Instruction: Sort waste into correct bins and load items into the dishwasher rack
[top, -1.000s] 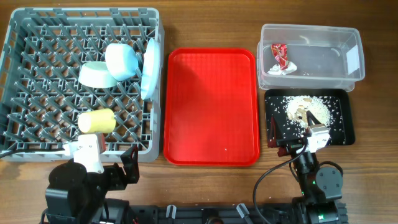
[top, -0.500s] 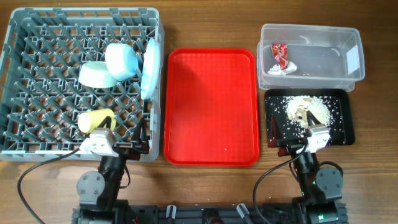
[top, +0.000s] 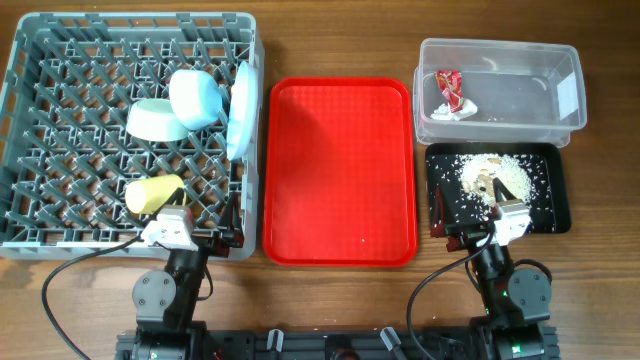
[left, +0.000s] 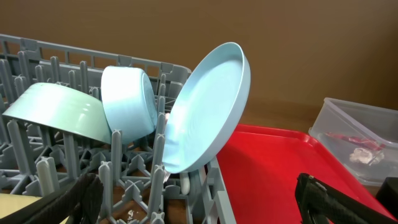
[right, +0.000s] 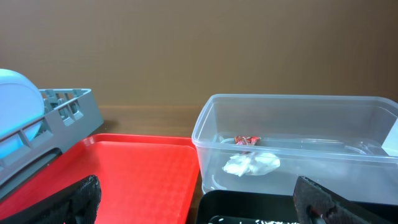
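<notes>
The grey dishwasher rack (top: 60, 130) holds the pale blue plate (top: 239, 110) on edge, the pale blue bowl (top: 194, 98), the mint-green bowl (top: 156, 120) and the yellow cup (top: 153, 193). The plate (left: 208, 109), blue bowl (left: 127, 99) and green bowl (left: 59, 115) also show in the left wrist view. The red-and-white wrapper (top: 450, 92) lies in the clear tub (top: 560, 75). Rice scraps (top: 495, 175) lie in the black tray (top: 555, 195). My left gripper (top: 205, 238) is open and empty at the rack's near edge. My right gripper (top: 470, 232) is open and empty at the tray's near edge. Spoon and fork are hidden.
The flat red serving tray (top: 340, 170) lies bare between the rack and the bins. It also shows in the left wrist view (left: 273, 168) and the right wrist view (right: 137, 171). The clear tub (right: 298, 134) with white crumpled waste (right: 252, 163) stands just ahead of my right gripper.
My left arm has moved a little forward and down at the rack's near edge. The right arm has not moved.
</notes>
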